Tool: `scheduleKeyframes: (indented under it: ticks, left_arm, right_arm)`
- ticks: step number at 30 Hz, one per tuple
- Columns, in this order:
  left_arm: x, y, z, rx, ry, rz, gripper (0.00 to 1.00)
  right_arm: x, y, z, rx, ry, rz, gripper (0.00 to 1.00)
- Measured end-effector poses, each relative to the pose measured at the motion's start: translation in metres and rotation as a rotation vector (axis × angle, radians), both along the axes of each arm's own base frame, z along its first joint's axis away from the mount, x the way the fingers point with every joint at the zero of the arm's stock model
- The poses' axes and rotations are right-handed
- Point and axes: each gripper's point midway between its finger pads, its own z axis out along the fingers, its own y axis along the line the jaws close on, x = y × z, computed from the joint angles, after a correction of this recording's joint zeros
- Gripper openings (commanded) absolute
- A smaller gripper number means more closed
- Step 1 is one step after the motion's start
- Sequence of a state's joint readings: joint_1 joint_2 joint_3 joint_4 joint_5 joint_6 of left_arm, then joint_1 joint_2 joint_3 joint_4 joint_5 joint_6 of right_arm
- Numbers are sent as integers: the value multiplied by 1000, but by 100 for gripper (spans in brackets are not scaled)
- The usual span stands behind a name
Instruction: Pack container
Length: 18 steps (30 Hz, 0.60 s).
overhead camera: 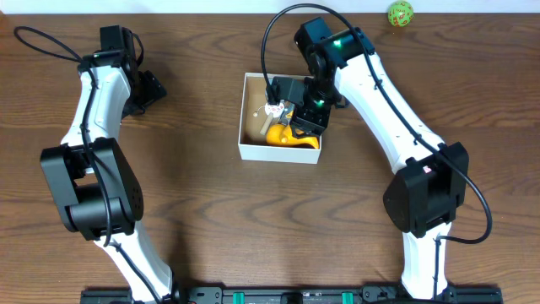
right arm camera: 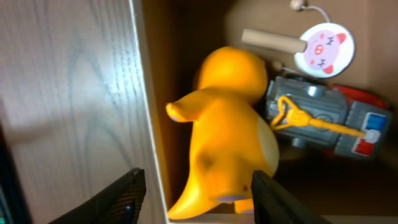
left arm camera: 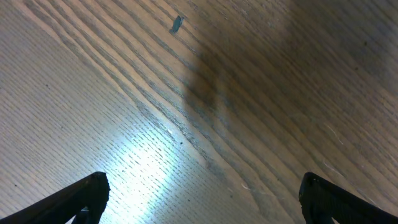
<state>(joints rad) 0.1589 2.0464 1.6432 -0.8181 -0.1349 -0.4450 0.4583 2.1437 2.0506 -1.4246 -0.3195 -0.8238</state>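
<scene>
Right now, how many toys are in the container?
3 in the container: an orange figure against the wall, a grey-and-red vehicle beside it, a pig-face rattle by the vehicle. Parts of the box are unseen; more may hide.

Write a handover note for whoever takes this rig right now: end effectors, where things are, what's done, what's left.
Left end effector: open, empty, over bare table at the far left.
Right end effector: open, low over the container, its fingers either side of the orange toy; no grip visible.
In the container: the orange toy against one wall, a grey-red toy and a pig tag beside it.
Done: those three are inside.
Left: a green ball lies on the table outside the container, at the far edge; it is probably next. Lift the right arm clear first.
</scene>
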Motion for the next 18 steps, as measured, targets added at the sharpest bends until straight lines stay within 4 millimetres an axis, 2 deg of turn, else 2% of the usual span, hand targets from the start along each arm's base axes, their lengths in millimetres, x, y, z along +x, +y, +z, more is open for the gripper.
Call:
scheduleKeyframes:
  ticks: [7,12,18]
  left_arm:
    - [0,0,0,0,0,0,98]
    - [0,0,0,0,0,0,98]
    - [0,0,0,0,0,0,98]
  right_arm:
    - [-2,-3,-4,-3,14,4,56]
    - [1,-2,-15,2,3,12,47]
    - [2,-2,-18,5,1,15,34]
